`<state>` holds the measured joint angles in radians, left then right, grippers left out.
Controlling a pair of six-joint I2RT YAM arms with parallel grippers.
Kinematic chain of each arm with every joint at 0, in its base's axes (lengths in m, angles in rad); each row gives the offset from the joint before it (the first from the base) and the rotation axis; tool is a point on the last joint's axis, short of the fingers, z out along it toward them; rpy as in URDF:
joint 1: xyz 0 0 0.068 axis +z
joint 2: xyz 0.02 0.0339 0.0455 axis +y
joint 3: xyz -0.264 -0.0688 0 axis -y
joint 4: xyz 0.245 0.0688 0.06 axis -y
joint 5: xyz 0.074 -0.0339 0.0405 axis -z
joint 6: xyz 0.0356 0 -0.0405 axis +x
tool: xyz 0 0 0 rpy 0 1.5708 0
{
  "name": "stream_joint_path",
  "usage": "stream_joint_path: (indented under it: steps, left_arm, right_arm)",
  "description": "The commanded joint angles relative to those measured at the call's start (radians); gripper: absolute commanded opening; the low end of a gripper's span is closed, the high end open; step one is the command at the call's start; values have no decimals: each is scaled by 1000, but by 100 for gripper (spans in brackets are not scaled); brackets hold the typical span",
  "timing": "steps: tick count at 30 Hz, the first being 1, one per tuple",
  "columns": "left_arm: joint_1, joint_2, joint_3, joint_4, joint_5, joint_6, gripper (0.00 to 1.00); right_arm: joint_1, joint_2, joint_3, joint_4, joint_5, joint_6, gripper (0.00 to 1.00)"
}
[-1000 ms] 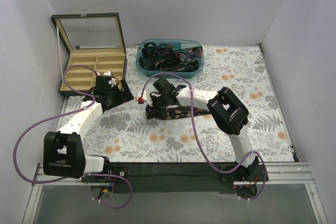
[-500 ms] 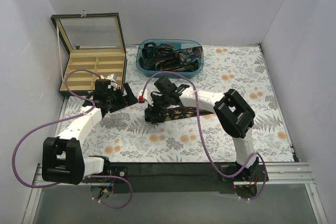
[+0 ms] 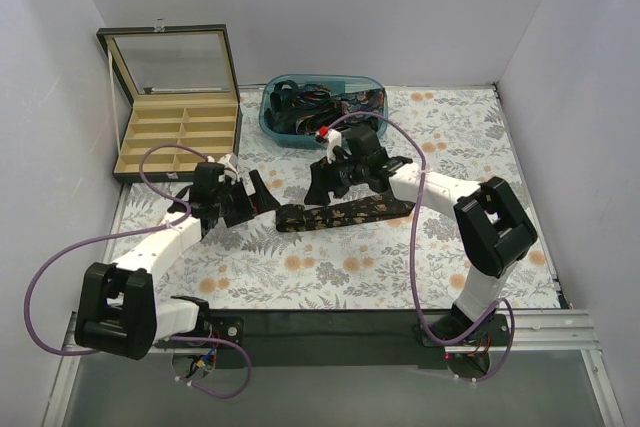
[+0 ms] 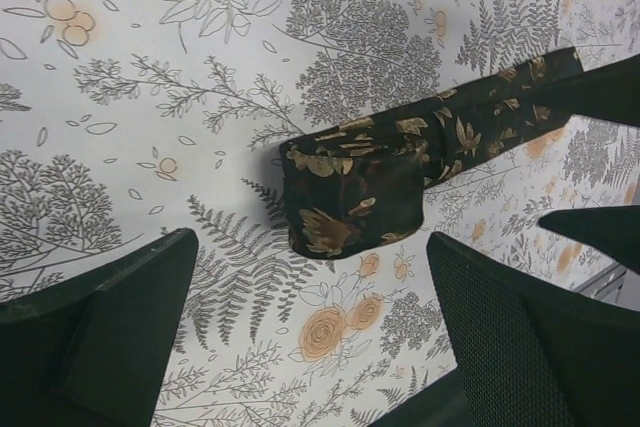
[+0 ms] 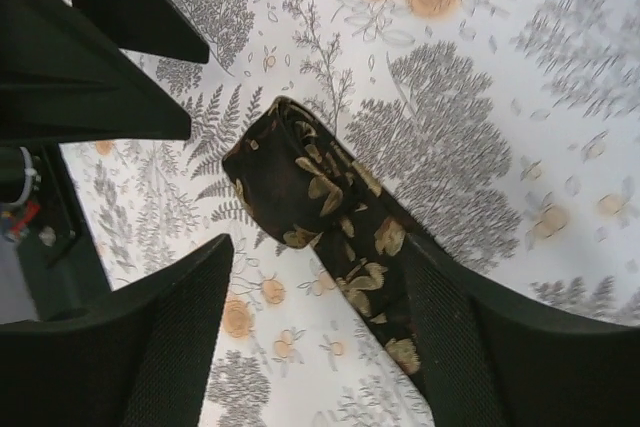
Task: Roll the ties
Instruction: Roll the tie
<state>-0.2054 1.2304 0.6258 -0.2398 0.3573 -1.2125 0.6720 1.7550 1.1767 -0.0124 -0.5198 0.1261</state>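
Note:
One dark tie (image 3: 345,213) with gold leaf print lies flat across the middle of the patterned table. Its left end (image 3: 292,217) is folded into a short thick roll. My left gripper (image 3: 262,197) hovers just left of that roll, jaws wide open and holding nothing. In the left wrist view the roll (image 4: 350,192) lies ahead of the gripper (image 4: 310,277). My right gripper (image 3: 318,187) hangs open above the tie, behind the roll. In the right wrist view the tie (image 5: 320,207) runs from the roll down under the right finger (image 5: 470,347).
A teal bin (image 3: 268,117) holding several more dark ties stands at the back centre. An open compartment box (image 3: 178,132) with a glass lid sits at the back left. Purple cables loop off both arms.
My right gripper has opened, let go of the rolled end and drawn back to the right, toward the bin. My left gripper has moved right, up to the roll.

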Motion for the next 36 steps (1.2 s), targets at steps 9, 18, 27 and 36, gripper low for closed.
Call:
stream_joint_path:
  steps: [9, 18, 27, 36]
  left_arm:
    - [-124, 76, 9, 99, -122, -97, 78]
    - [-160, 132, 18, 115, -161, -119, 68]
    - [-178, 173, 26, 126, -170, -145, 65]
    - [-183, 190, 32, 132, -158, -170, 64]
  right_arm:
    - [18, 57, -86, 262, -11, 378, 52]
    - [18, 121, -109, 308, -28, 408, 45]
    - [17, 167, -121, 351, -62, 420, 38]
    - [3, 204, -124, 358, -71, 415, 26]
